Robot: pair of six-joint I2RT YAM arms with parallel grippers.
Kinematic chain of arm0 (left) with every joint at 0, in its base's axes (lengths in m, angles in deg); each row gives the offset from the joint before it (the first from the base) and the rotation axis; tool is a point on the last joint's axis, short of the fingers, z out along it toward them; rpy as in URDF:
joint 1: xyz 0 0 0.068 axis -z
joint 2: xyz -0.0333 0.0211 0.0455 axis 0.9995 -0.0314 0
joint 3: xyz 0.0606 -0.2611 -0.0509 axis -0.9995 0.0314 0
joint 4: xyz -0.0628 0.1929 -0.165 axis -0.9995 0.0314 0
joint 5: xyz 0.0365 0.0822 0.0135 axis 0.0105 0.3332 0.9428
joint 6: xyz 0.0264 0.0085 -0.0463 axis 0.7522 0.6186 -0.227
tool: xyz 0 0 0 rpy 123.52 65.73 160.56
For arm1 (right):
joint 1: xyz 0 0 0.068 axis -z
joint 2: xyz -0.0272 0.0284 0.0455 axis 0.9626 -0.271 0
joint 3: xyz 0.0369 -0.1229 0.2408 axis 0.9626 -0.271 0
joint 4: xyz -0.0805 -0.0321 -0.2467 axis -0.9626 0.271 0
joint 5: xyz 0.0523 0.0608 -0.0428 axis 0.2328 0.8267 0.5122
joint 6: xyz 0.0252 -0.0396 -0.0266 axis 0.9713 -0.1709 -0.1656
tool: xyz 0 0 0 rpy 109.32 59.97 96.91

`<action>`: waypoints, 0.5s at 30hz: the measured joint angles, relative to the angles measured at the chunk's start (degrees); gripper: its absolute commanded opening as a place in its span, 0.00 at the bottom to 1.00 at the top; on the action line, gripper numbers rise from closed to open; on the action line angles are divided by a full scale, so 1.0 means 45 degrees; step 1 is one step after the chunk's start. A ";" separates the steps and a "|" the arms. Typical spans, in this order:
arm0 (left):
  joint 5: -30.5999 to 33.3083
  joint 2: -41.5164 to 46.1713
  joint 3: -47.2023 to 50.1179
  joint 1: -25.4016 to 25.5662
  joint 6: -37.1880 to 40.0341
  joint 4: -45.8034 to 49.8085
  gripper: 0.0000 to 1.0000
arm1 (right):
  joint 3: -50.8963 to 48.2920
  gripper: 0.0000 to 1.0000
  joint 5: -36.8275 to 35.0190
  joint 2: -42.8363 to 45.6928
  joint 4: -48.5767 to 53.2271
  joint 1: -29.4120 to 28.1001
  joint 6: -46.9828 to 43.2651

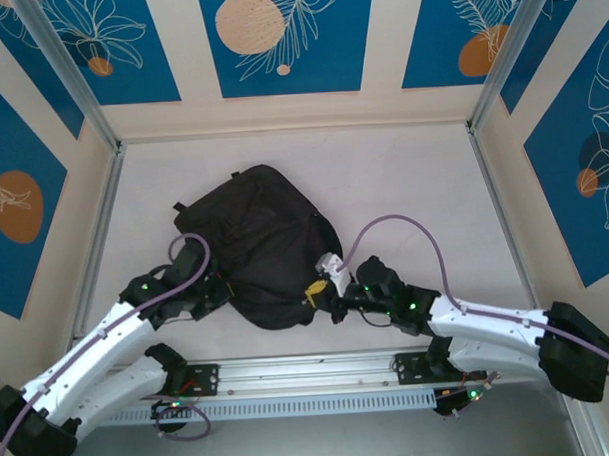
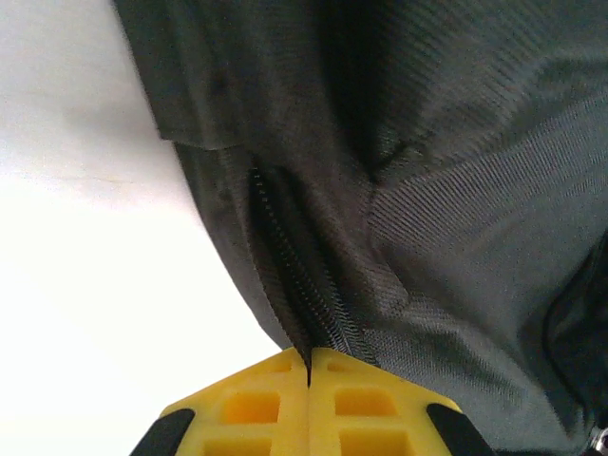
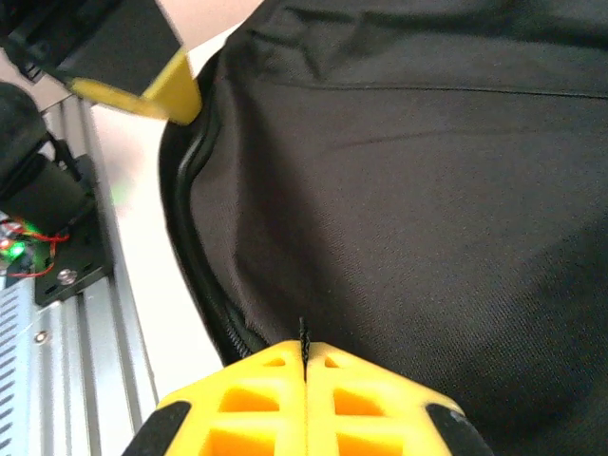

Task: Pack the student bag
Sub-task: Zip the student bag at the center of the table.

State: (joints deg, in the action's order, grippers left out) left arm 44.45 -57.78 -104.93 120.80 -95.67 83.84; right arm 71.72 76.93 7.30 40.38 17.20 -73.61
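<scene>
1. Student bag (image 1: 265,244) lies slumped on the table (image 1: 413,184), left of centre, with its near edge close to both arms.
2. Black woven cloth creases and sags across the whole body, so I judge it soft and limp. It will fold and drag rather than lift as one piece. It does not look fragile or slippery. Its weight cannot be told, since nothing shows what is inside.
3. Broad panels give fingers little to pinch. Better holds are the stiffened edges, such as the zipper (image 2: 294,275) track, the seams and the straps. Taking hold on both sides of the opening should spread it.
4. Left gripper (image 2: 309,366) is at the bag's near-left edge. Its yellow fingers (image 2: 252,404) are pressed fully together, and the zipper line runs straight down into their seam. It appears to have the bag's zip edge pinched.
5. Right gripper (image 3: 304,356) is at the bag's near-right edge, likewise fully closed. A thin black sliver of the bag stands up between its tips, beside the dark rim of the opening (image 3: 199,266).
6. Metal rail (image 1: 310,373) runs left to right just near of the bag, between the arm bases. The far half of the table is white.
</scene>
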 measured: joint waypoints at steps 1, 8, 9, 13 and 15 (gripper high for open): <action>-0.0155 -0.0034 -0.0068 -0.0583 0.0427 0.0228 0.00 | 0.0267 0.00 0.0204 -0.0500 -0.0131 -0.0131 -0.0053; -0.0486 -0.0894 -0.1229 -0.2856 0.2365 0.1326 0.44 | 0.2283 0.00 0.0622 -0.3429 -0.0933 -0.1146 -0.0087; -0.0612 -0.0845 -0.1326 -0.2905 0.2317 0.1345 0.51 | 0.2501 0.00 0.0602 -0.3657 -0.0976 -0.1214 -0.0044; -0.1642 0.0291 -0.1132 -0.2880 0.1632 0.1443 0.66 | 0.2686 0.00 0.0389 -0.3915 -0.1277 -0.1243 0.0199; -0.1933 0.1122 -0.0957 -0.2696 0.1083 0.1729 0.67 | 0.2686 0.00 0.0301 -0.3915 -0.1345 -0.1243 0.0291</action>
State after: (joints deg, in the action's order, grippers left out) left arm 35.76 -52.73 -109.23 108.67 -90.80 91.62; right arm 83.80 78.28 -10.32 34.33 11.60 -72.29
